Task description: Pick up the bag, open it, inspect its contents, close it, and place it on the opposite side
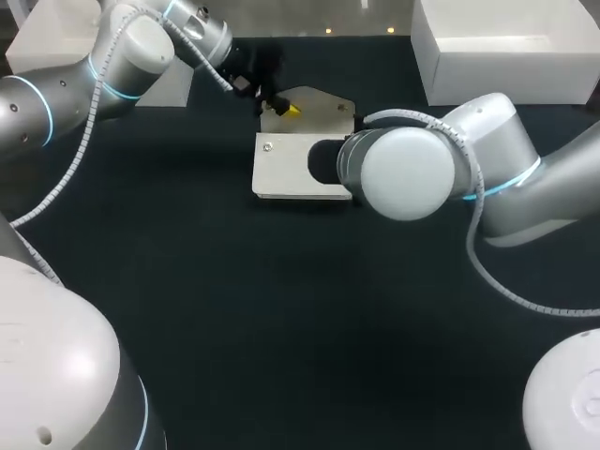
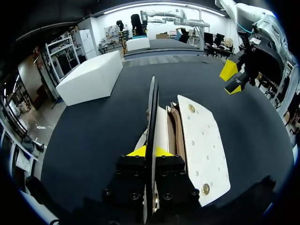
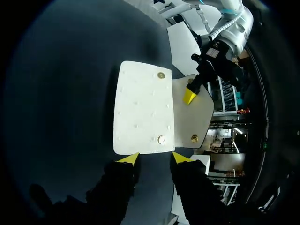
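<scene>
Where my right arm (image 1: 412, 173) comes in over mid-table, its big joint hides the right part of the bag (image 1: 291, 169). The bag is held up above the dark table (image 1: 281, 328), a little far of centre. From the right wrist I see the right gripper (image 3: 154, 158) released, its fingers spread. The tips are just off one short edge of the bag's cream panel and touch nothing. A brass snap (image 3: 161, 139) sits on the panel just ahead of them. The left wrist view shows this gripper hanging in the air beyond the bag.

At the bag's far side the flap (image 2: 152, 108) is raised off the panel. The left gripper (image 2: 150, 152) is clenched on it, one yellow tip on each face. Between flap and panel the bag gapes, showing brown inner layers; I cannot tell what is inside.

Farthest off, one white box (image 1: 56, 33) sits at far left and another (image 1: 506, 47) at far right.
</scene>
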Controlling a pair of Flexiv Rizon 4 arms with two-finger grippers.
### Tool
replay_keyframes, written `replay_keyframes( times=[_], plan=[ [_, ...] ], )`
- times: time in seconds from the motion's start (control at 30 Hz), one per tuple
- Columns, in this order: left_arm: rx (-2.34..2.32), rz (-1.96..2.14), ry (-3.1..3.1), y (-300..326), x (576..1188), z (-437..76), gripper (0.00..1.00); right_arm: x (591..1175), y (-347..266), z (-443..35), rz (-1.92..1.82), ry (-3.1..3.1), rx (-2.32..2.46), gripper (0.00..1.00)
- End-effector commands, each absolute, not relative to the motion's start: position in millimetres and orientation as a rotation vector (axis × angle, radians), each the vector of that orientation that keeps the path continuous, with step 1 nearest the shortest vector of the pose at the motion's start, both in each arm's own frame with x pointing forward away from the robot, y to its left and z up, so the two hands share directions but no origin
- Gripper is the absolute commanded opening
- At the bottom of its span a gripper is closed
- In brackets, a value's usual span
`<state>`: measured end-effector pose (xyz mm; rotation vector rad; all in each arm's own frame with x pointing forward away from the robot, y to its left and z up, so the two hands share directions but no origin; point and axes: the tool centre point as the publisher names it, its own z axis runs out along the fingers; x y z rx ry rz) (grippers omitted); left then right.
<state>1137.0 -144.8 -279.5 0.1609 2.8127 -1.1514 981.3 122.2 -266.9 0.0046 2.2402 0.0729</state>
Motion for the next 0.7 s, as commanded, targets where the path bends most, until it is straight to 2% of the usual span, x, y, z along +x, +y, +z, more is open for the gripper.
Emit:
replay_keyframes(
  times=[0.03,0.7],
  plan=[
    [0.142,-1.125,2.841,-143,1129,-264,0.00,983,125,-264,0.059,2.239,0.010,0.00],
    [0.114,-1.131,2.863,-135,1120,-257,0.00,1014,133,-251,0.125,2.289,0.023,0.00]
  ],
)
